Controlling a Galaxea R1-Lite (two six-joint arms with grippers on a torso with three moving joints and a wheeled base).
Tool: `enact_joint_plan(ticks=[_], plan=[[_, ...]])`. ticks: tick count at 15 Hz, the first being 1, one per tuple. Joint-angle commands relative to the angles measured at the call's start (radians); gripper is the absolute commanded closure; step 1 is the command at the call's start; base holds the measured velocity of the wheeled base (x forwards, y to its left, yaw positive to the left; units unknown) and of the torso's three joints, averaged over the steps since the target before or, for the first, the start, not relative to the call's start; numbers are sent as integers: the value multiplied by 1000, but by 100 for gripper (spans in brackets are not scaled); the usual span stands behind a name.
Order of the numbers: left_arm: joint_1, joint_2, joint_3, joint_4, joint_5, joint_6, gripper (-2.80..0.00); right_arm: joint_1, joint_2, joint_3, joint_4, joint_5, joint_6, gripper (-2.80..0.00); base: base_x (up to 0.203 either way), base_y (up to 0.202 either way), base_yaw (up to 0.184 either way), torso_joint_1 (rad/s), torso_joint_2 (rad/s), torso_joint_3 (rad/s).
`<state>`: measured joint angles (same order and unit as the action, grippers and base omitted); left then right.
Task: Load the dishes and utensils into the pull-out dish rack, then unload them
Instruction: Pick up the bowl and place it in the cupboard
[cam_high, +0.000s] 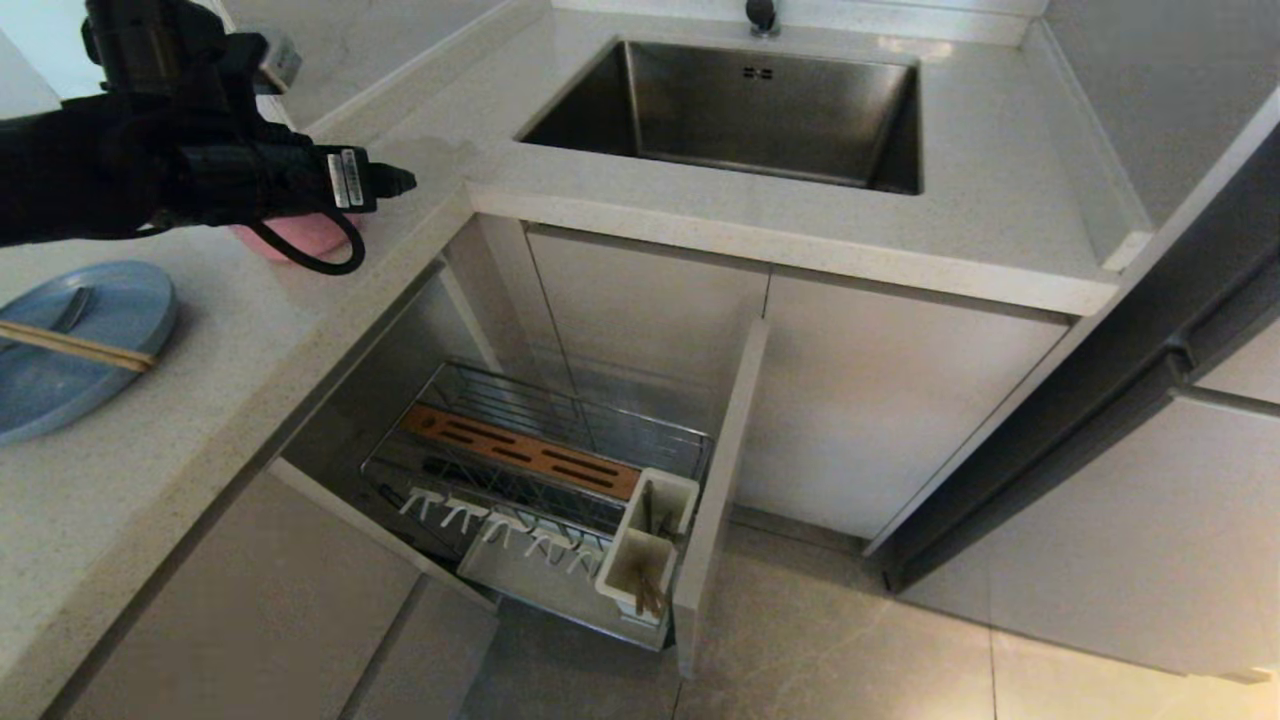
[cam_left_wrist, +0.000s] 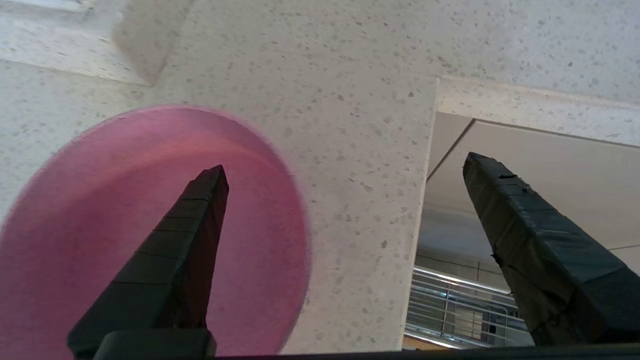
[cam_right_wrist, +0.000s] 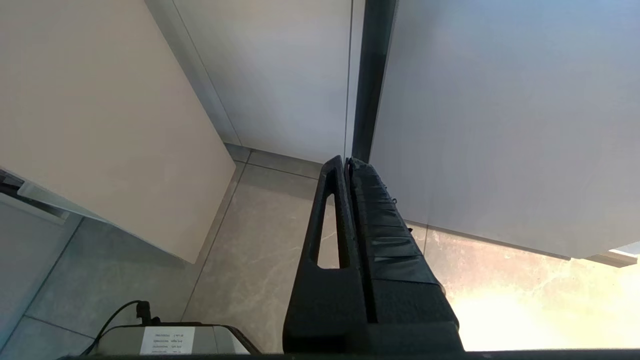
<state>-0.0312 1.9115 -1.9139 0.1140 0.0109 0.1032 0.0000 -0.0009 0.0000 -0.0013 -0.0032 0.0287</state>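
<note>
The rack (cam_high: 540, 490) stood pulled out with sticks in a cup (cam_high: 640, 575), while on the counter (cam_high: 150, 440) lay the plate (cam_high: 60, 380) bearing chopsticks (cam_high: 75, 345) and the bowl (cam_left_wrist: 150, 225) under the left hand (cam_left_wrist: 345, 170), spread and empty; unloading seemed nearly done, right hand (cam_right_wrist: 347, 165) clenched.

The pale speckled stone table (cam_high: 300, 330) has an L shape around the corner. On its left part lies the wide pale-blue round plate (cam_high: 110, 310), and near it, closer to the corner, stands the small pink round bowl (cam_high: 300, 232). A steel sink (cam_high: 740, 110) is set into its far part.
</note>
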Motion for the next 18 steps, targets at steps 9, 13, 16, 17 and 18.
enact_joint_plan(ticks=[9,13,16,17,18], plan=[[1,9,-1,-4,26,33,-280,0,-1,0,0,0,0,0,0,0,0,0,0,0],[1,9,-1,-4,27,36,0,0,-1,0,0,0,0,0,0,0,0,0,0,0],[1,9,1,-1,29,55,0,0,-1,0,0,0,0,0,0,0,0,0,0,0],[1,9,1,-1,28,55,0,0,-1,-1,0,0,0,0,0,0,0,0,0,0],[1,9,1,-1,27,55,0,0,-1,0,0,0,0,0,0,0,0,0,0,0]])
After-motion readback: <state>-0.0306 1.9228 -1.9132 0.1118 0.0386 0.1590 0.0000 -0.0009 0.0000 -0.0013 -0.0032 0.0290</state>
